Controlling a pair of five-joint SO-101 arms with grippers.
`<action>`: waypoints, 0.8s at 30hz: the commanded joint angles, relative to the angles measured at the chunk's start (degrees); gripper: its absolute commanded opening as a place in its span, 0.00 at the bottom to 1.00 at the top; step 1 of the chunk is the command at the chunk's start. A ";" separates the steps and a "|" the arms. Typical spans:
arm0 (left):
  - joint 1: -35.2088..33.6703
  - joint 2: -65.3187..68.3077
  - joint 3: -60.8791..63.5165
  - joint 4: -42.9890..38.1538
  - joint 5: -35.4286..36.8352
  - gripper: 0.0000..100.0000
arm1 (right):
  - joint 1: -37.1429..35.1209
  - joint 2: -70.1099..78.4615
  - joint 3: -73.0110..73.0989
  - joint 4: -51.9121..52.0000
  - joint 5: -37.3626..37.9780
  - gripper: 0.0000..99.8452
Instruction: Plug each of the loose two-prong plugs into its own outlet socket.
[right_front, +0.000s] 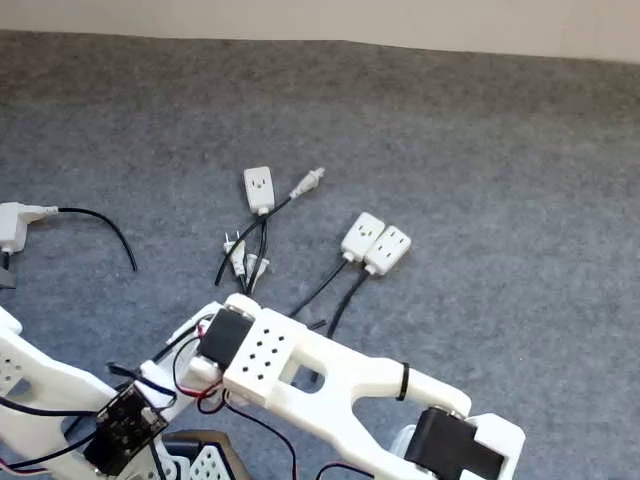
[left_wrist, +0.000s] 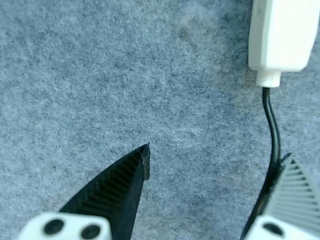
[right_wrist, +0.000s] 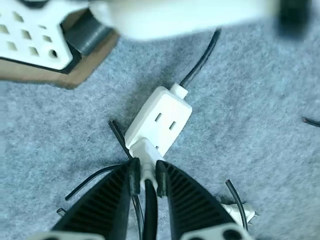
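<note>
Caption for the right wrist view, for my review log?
Right gripper clamps a white plug against the end of a white outlet block on grey carpet.

White arm (right_front: 330, 375), black ribbed pincer (right_wrist: 147, 176)

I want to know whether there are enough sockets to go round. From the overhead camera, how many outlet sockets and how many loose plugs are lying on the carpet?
Outlet sockets: 4, one of them at the left edge
Loose two-prong plugs: 3
Total: 7
</note>
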 joint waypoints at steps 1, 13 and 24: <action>-0.48 -0.40 -1.98 -0.53 -0.35 0.37 | -1.63 -0.57 -3.12 2.68 -0.44 0.01; -0.48 -0.31 -1.71 -0.26 -0.35 0.37 | -2.42 -0.57 -3.65 2.15 0.09 0.01; -0.48 -0.22 -1.63 -0.53 -0.35 0.37 | -2.42 -0.04 -10.51 8.31 10.29 0.01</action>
